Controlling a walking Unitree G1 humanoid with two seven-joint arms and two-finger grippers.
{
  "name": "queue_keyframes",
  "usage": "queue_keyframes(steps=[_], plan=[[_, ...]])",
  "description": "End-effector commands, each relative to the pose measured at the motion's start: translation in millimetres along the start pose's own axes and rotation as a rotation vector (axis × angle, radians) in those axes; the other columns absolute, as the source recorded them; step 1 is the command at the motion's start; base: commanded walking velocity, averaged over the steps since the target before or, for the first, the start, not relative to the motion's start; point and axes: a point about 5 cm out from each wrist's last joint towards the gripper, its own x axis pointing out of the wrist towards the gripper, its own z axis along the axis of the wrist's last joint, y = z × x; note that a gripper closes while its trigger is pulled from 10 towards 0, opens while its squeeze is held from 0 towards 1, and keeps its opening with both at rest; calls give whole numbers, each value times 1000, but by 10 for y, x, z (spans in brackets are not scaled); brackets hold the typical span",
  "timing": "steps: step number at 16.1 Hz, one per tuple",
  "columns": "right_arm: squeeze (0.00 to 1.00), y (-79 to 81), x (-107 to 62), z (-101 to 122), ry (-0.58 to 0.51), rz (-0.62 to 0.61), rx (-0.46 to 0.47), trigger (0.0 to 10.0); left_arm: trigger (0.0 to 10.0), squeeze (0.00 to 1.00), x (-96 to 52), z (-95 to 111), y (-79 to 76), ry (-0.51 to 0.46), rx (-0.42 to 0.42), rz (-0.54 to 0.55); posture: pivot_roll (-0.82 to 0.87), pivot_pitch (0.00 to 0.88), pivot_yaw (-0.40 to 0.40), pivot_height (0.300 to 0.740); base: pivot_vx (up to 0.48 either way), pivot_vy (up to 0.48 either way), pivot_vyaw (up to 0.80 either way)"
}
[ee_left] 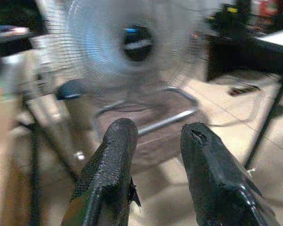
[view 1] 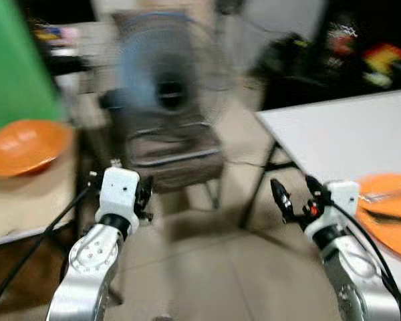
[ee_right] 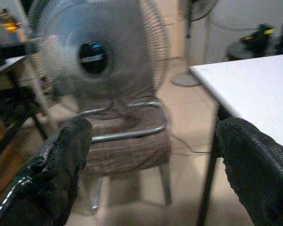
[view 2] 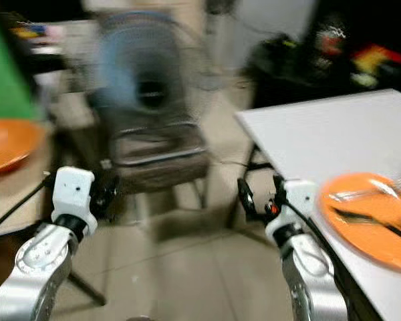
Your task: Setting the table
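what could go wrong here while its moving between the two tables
1. The fan sits on a chair straight ahead between the tables; walking on could bump it and tip it.
2. The right gripper, open and empty, is close to the white table's edge and the orange plate with cutlery near that edge; a swing could knock it.
3. A black cable trails beside the left arm near the left table's orange bowl and might snag.

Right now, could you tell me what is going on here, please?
Nothing is being handled. The robot faces a fan on a chair, with the left tool and right tool raised, open and empty. One orange bowl sits on the table to its left; an orange plate, with cutlery, sits on the white table to its right.
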Motion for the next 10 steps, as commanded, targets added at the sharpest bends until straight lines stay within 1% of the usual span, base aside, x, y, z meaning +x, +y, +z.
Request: queue_keyframes(steps=[1,2,3,4,8,9,10], plan=[[0,83,8,42,-13,26,8,10000,10000,0,8,-5,62,11,-3,22,57,0,-11,740,0,0,800],[0,100,-5,37,-10,31,11,10000,10000,314,15,-10,60,17,-14,14,58,0,-11,740,0,0,800],[0,109,-14,34,-7,32,15,10000,10000,973,20,-7,54,18,-27,1,57,0,-12,740,0,0,800],[0,120,-20,35,-5,33,20,10000,10000,1000,22,5,53,14,-40,-9,55,0,-9,740,0,0,800],[0,152,-24,19,9,48,27,10000,10000,1000,40,49,69,-11,1,6,58,0,-10,740,0,0,800],[0,156,-37,4,16,39,63,10000,10000,1000,45,68,86,-22,-1,13,60,0,-9,740,0,0,0],[0,159,-42,0,18,37,73,10000,10000,1000,46,74,91,-26,1,10,61,0,-9,740,0,0,0]])
